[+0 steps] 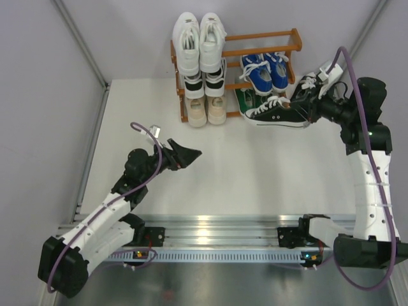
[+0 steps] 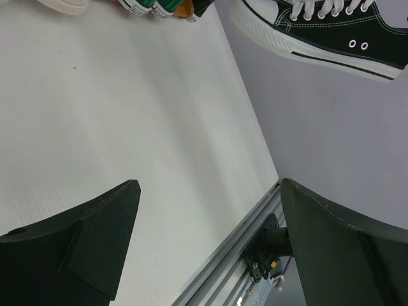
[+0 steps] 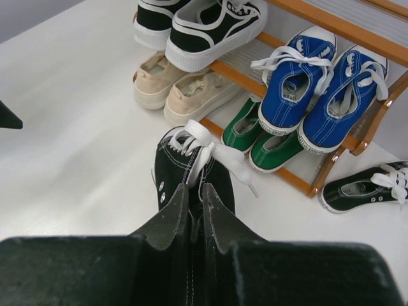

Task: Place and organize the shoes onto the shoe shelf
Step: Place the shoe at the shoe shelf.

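Note:
My right gripper (image 3: 196, 191) is shut on the heel of a black sneaker with white laces (image 3: 191, 166), held toe toward the shoe shelf (image 1: 261, 38) in front of its right half (image 1: 275, 109). Its mate (image 3: 360, 188) lies on the table right of the shelf. On the shelf are white shoes (image 1: 199, 41) on top, a black pair (image 3: 197, 25) and blue pair (image 3: 319, 89) on the middle tier, beige (image 3: 178, 86) and green (image 3: 264, 137) at the bottom. My left gripper (image 1: 188, 155) hovers open over mid-table, nothing between its fingers (image 2: 95, 236).
Grey walls close in the table at the back and both sides. A metal rail (image 1: 217, 226) runs along the near edge by the arm bases. The top tier's right half (image 1: 268, 46) shows bare bars.

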Controlling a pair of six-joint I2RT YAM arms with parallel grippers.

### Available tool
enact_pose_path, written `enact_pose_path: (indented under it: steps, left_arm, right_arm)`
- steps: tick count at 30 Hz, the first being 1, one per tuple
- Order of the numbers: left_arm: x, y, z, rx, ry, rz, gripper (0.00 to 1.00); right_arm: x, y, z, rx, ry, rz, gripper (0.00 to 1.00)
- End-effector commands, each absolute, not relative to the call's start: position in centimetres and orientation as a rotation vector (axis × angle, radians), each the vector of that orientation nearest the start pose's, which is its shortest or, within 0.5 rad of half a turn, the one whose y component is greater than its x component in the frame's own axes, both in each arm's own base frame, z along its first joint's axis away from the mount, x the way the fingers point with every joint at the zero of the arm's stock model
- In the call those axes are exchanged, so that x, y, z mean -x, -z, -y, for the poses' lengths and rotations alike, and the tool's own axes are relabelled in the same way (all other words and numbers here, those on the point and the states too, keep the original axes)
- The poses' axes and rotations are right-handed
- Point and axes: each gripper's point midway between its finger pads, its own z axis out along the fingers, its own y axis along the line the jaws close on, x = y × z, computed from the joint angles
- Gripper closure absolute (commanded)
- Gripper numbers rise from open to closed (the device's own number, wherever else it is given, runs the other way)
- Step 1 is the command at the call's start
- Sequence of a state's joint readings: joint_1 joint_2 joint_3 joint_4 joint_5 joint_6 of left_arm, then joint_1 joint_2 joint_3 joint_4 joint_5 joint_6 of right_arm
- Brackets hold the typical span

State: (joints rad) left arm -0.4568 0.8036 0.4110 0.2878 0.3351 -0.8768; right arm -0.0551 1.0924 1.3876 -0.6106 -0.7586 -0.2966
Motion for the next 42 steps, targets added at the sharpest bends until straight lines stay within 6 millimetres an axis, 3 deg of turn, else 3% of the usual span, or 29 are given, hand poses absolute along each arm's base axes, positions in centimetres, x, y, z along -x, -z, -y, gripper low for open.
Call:
enact_pose_path:
  steps: [1,11,22,23,26,29,34,35,37,38,39,41,42]
  left_arm:
    - [-23.9,-23.5,22.0,0.084,1.327,-1.738,0.04]
    - [-23.9,-22.1,22.4,0.1,1.356,-1.768,0.04]
    - [-23.7,-21.3,22.4,0.094,1.353,-1.782,0.04]
    - [-23.6,-21.3,22.4,0.094,1.354,-1.78,0.04]
    - [-23.7,-21.7,22.4,0.078,1.354,-1.771,0.04]
    - [-23.6,-22.0,22.6,0.062,1.361,-1.77,0.04]
    - [-23.7,-22.0,22.7,0.055,1.362,-1.772,0.04]
    - [-23.6,-22.0,22.7,0.051,1.361,-1.774,0.04]
    - [-23.6,-22.1,22.8,0.043,1.363,-1.773,0.04]
    - [-23.6,-22.1,22.8,0.037,1.362,-1.772,0.04]
    - [-23.6,-22.3,22.9,0.03,1.365,-1.77,0.04]
    - [-23.6,-22.3,23.0,0.018,1.358,-1.775,0.04]
    - [-23.6,-22.3,23.0,0.01,1.354,-1.779,0.04]
  right_arm:
    - [-30.6,-42.4,-9.3,0.741,-0.365,-1.494,1.0]
    - [-31.2,-45.2,-9.0,0.71,-0.345,-1.448,1.0]
    - [-34.0,-51.7,-8.5,0.66,-0.307,-1.342,1.0]
    - [-33.9,-53.1,-8.4,0.657,-0.292,-1.31,1.0]
    - [-35.2,-54.2,-8.2,0.638,-0.293,-1.3,1.0]
    - [-36.1,-56.9,-8.1,0.625,-0.273,-1.245,1.0]
    - [-39.5,-58.5,-7.6,0.593,-0.267,-1.218,1.0]
    - [-39.4,-59.8,-7.5,0.586,-0.251,-1.188,1.0]
    - [-41.5,-59.6,-7.2,0.572,-0.253,-1.194,1.0]
    - [-41.5,-60.9,-7.1,0.563,-0.242,-1.162,1.0]
    - [-43.2,-60.3,-6.9,0.552,-0.245,-1.176,1.0]
    - [-43.8,-61.9,-6.6,0.534,-0.215,-1.13,1.0]
    - [-45.6,-61.1,-6.4,0.522,-0.212,-1.145,1.0]
